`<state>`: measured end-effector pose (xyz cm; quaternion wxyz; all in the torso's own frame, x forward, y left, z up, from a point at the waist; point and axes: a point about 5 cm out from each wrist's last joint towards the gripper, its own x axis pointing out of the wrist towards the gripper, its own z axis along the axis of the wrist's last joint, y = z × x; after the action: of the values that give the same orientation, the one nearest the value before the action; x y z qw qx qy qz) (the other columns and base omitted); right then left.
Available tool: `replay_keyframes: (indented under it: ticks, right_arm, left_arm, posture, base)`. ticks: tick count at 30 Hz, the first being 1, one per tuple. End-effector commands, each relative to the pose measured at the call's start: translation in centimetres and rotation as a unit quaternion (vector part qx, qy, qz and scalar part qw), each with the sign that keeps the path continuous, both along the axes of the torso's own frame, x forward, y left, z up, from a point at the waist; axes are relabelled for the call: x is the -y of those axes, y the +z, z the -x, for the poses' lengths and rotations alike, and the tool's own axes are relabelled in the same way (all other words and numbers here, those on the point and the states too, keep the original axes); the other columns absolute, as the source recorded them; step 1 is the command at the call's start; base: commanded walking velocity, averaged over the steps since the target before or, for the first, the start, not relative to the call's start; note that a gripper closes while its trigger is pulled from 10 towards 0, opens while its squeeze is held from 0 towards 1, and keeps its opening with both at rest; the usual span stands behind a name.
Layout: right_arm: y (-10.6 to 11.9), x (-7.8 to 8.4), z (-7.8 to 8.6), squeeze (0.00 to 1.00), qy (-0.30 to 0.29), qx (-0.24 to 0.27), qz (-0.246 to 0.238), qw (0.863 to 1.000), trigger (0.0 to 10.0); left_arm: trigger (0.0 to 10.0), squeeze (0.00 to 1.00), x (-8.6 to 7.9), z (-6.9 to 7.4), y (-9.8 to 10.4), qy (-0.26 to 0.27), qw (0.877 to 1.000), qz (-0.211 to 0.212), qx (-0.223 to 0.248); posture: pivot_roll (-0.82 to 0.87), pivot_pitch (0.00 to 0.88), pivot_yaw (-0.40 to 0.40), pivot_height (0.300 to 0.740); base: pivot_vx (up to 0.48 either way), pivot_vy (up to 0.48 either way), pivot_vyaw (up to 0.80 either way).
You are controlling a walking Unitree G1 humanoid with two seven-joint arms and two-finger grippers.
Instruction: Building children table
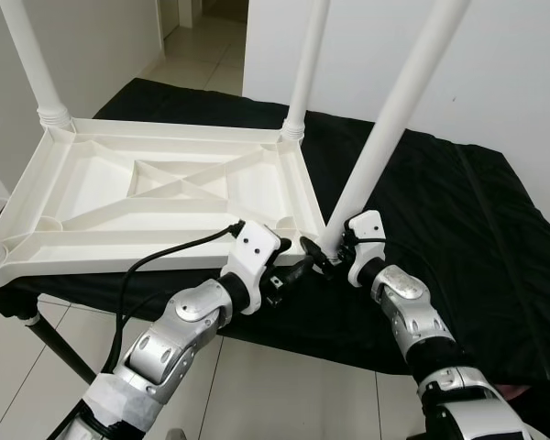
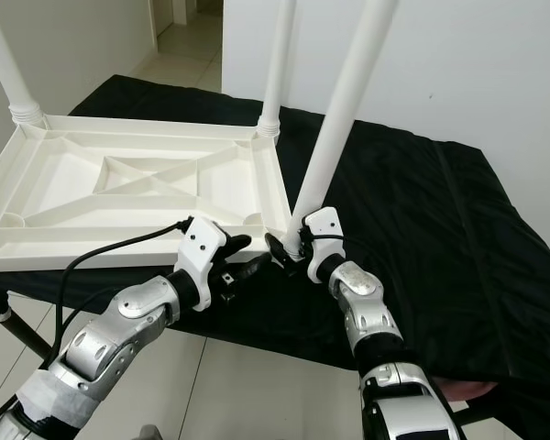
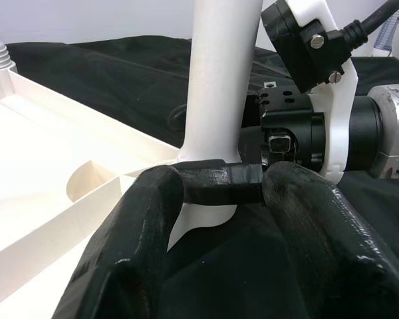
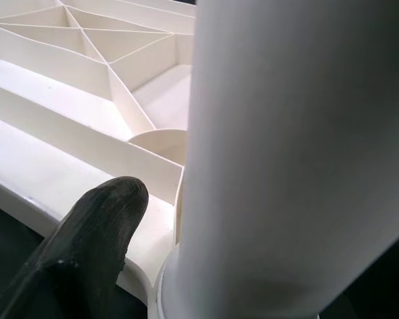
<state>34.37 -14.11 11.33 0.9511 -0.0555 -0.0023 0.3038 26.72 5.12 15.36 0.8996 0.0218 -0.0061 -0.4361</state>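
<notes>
The right end effector (image 1: 323, 259) was open around the base of a leaning white leg (image 1: 399, 115), one black finger (image 4: 93, 249) lying against the corner of the upturned tabletop (image 1: 82, 206) just beside the leg's collar. The leg rose from that near right corner socket and tilted away to the right. The left end effector (image 1: 298, 272) sat just in front of the same corner, its two fingers (image 3: 136, 239) spread apart, with the right end effector's finger and the foot of the leg between them. The white plastic tabletop lay upside down, its ribbed underside facing up, on a table (image 1: 477, 229) draped in black cloth. Two more legs stood upright in the far corners, one at the far left (image 1: 32, 60) and one at the far right (image 1: 307, 69). A black cable (image 1: 165, 252) ran from the left wrist across the tabletop's near edge.
</notes>
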Motion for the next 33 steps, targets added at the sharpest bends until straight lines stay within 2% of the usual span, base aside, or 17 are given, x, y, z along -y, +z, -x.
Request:
replay_keyframes:
  ticks: [1,6,7,8,9,12,13,22,23,25,26,31,33]
  right_arm:
    - [0.1,0.0,-0.2,0.00,0.007,-0.003,-0.006,1.000,10.0]
    - [-0.1,-0.7,-0.8,0.00,0.018,-0.015,-0.010,1.000,10.0]
    - [-0.2,-0.8,-0.8,0.00,0.020,-0.017,-0.009,1.000,4.2]
    - [-0.3,-0.9,-0.9,0.00,0.023,-0.021,-0.011,0.999,4.2]
    - [-0.4,-1.0,-0.8,0.00,0.024,-0.023,-0.011,0.999,1.3]
    - [-0.5,-1.0,-0.8,0.00,0.026,-0.024,-0.011,0.999,1.3]
    - [-0.7,-0.9,-0.8,0.00,0.028,-0.029,-0.013,0.999,0.0]
    - [-1.4,0.0,-0.6,0.00,0.026,-0.038,-0.015,0.999,0.0]
    - [-1.5,0.1,-0.5,0.00,0.021,-0.037,-0.013,0.999,7.0]
    - [-1.6,0.3,-0.5,0.00,0.014,-0.036,-0.012,0.999,7.0]
    - [-1.7,0.4,-0.5,0.00,0.007,-0.036,-0.014,0.999,10.0]
    - [-2.0,0.5,-0.2,0.00,-0.019,-0.030,-0.014,0.999,10.0]
    - [-2.6,0.7,0.0,0.00,-0.063,-0.028,0.003,0.998,10.0]
  left_arm:
    - [10.0,0.00,0.3,0.2,-0.1,-0.051,0.999,-0.006,-0.001]
    - [10.0,0.00,0.1,0.3,-0.2,-0.057,0.998,-0.012,-0.005]
    - [10.0,0.00,0.1,0.4,-0.2,-0.059,0.998,-0.013,-0.006]
    - [10.0,0.00,0.1,0.4,-0.2,-0.062,0.998,-0.014,-0.007]
    - [10.0,0.00,0.2,0.5,-0.2,-0.064,0.998,-0.014,-0.007]
    - [10.0,0.00,0.2,0.5,-0.2,-0.065,0.998,-0.014,-0.008]
    - [10.0,0.00,0.2,0.5,-0.2,-0.065,0.998,-0.015,-0.008]
    - [10.0,0.00,0.3,0.5,-0.3,-0.070,0.997,-0.015,-0.009]
    - [10.0,0.00,0.4,0.5,-0.3,-0.072,0.997,-0.015,-0.010]
    - [10.0,0.00,0.4,0.5,-0.3,-0.073,0.997,-0.014,-0.010]
    - [10.0,0.00,0.5,0.5,-0.3,-0.074,0.997,-0.014,-0.010]
    - [10.0,0.00,0.7,0.6,-0.4,-0.077,0.997,-0.012,-0.011]
    - [10.0,0.00,0.9,0.7,-0.5,-0.079,0.997,-0.009,-0.012]
  posture:
    - [0.00,0.000,-0.087,0.740]
    - [0.00,0.000,-0.076,0.740]
    - [0.00,0.000,-0.076,0.740]
    - [0.00,0.000,-0.076,0.740]
    - [0.00,0.000,-0.076,0.740]
    - [0.00,0.000,-0.076,0.740]
    - [0.00,0.000,-0.071,0.740]
    - [-0.02,0.000,-0.060,0.740]
    - [-0.02,0.000,-0.060,0.740]
    - [-0.02,0.000,-0.060,0.740]
    - [-0.03,0.000,-0.061,0.740]
    - [-0.04,0.000,-0.062,0.740]
    - [-0.04,0.000,-0.064,0.740]
  base:
    - [0.000,0.000,0.00]
    - [0.000,0.000,0.00]
    - [0.000,0.000,0.00]
    - [0.000,0.000,0.00]
    - [0.000,0.000,0.00]
    - [0.000,0.000,0.00]
    - [0.000,0.000,0.00]
    - [0.000,0.000,0.00]
    - [0.000,0.000,0.00]
    - [0.000,0.000,0.00]
    - [0.000,0.000,0.00]
    - [0.000,0.000,0.00]
    - [0.000,0.000,0.00]
